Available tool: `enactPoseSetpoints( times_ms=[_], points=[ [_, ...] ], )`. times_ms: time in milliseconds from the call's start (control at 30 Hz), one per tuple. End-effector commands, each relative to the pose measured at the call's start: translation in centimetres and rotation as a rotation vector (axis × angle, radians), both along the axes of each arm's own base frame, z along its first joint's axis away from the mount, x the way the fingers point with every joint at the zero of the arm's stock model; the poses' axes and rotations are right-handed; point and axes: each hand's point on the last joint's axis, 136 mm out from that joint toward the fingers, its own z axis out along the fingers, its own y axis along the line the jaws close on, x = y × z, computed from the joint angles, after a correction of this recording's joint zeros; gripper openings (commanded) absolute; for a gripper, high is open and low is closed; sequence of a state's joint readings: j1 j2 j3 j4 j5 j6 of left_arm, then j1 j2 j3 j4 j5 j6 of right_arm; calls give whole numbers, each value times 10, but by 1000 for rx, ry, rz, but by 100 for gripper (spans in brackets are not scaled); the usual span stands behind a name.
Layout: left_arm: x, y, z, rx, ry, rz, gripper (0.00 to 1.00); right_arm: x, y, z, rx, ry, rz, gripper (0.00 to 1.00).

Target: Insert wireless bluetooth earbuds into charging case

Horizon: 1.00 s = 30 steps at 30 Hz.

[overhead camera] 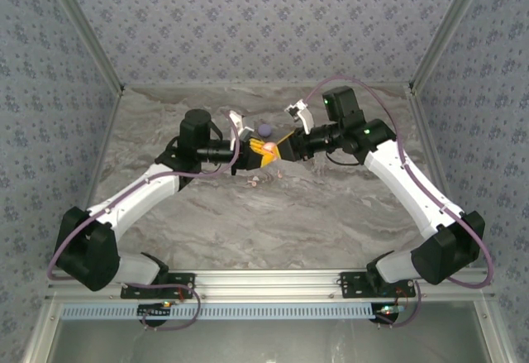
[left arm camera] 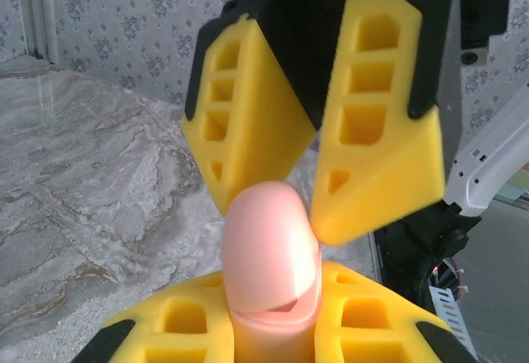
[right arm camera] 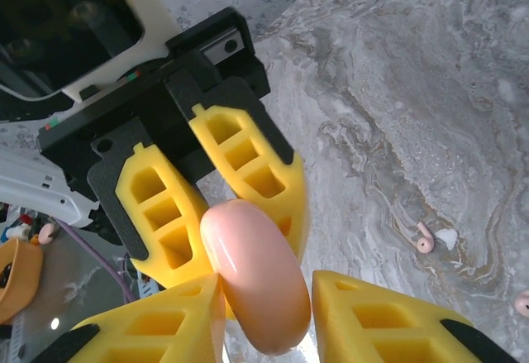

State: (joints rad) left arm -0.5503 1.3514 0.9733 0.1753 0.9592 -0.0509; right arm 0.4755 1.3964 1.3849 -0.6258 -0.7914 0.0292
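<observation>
I see left hand clamped on the pink case and right hand open around it; earbuds lie on the desk.

Grey marbled worktop, veined pattern. Small lilac object lies toward far side. Whitish-pink earbuds lie loose near middle. Right wrist view: pink earbud just beside white fleck; second pink earbud at frame edge.

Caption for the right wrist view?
Left gripper clamps the pink case and right gripper is open around it; an earbud lies on the table.
</observation>
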Motion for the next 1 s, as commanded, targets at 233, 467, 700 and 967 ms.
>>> enactPoseSetpoints(
  times_ms=[233,467,700,967],
  points=[
    [-31,2,26,-55,-168,-92,3,17,-7,-6,-37,11,-76,42],
    [-24,1,23,-48,-161,-51,3,15,-6,-8,-54,16,-70,47],
    [-14,-1,11,-23,-117,-9,4,14,-7,-1,-50,-7,-74,55],
    [-7,0,7,-8,-105,19,4,8,-7,5,-37,-23,-56,59]
  ],
)
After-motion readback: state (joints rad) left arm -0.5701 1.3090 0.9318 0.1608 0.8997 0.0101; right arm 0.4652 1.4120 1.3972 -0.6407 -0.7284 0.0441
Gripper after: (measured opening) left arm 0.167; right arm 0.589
